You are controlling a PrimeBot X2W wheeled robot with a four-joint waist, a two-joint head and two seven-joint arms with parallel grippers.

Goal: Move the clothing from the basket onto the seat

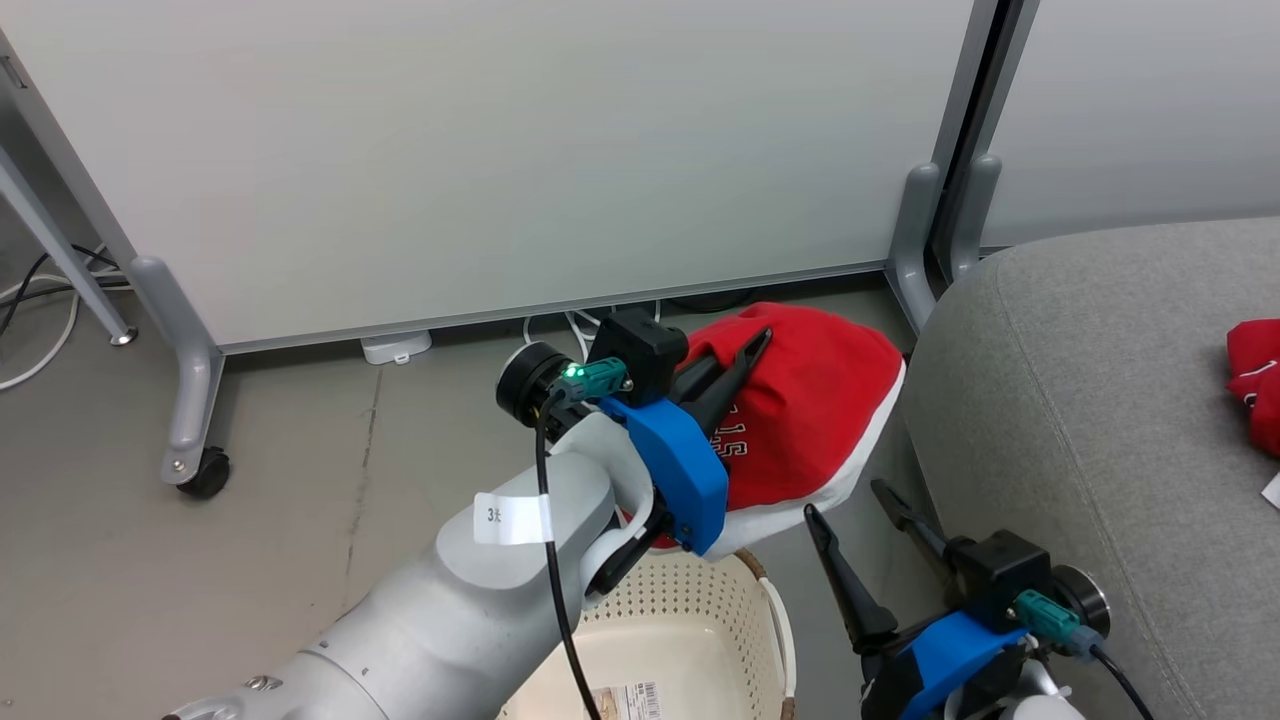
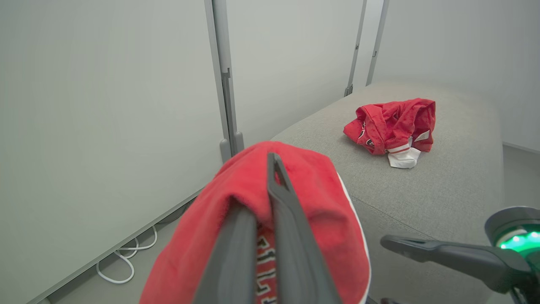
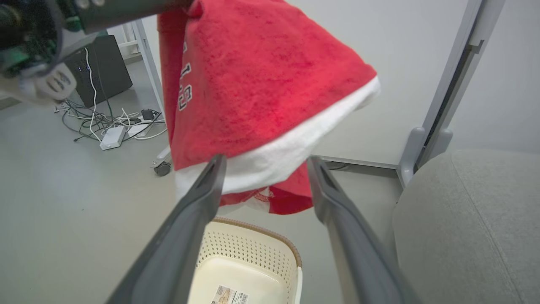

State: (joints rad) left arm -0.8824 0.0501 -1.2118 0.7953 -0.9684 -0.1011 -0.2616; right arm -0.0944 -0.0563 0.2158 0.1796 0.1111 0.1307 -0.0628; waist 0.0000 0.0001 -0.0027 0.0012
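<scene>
1. Left gripper (image 1: 750, 355), its two dark fingers pressed tight together, pinches a red garment (image 1: 810, 400) with a white hem and black-and-white lettering, holding it in the air.
2. The garment drapes over the closed fingers and hangs above the far rim of the basket (image 1: 690, 600), clear of it. The basket is a cream perforated tub that stands on the floor, with a barcode sticker (image 1: 630, 700) showing on its bare bottom.
3. The right gripper (image 1: 843, 498), lower and to the right, has its jaws spread wide and holds nothing. Its fingers point forward, nearly level, close under the garment's white hem.
4. The grey seat (image 1: 1080, 400) stands just to the right of the basket. A second red garment (image 2: 392, 124) lies crumpled on its cushion, well apart from the held one.
5. Pale partition panels (image 1: 500, 150) on grey feet stand behind, with white cables (image 1: 40, 300) on the floor beneath them.
</scene>
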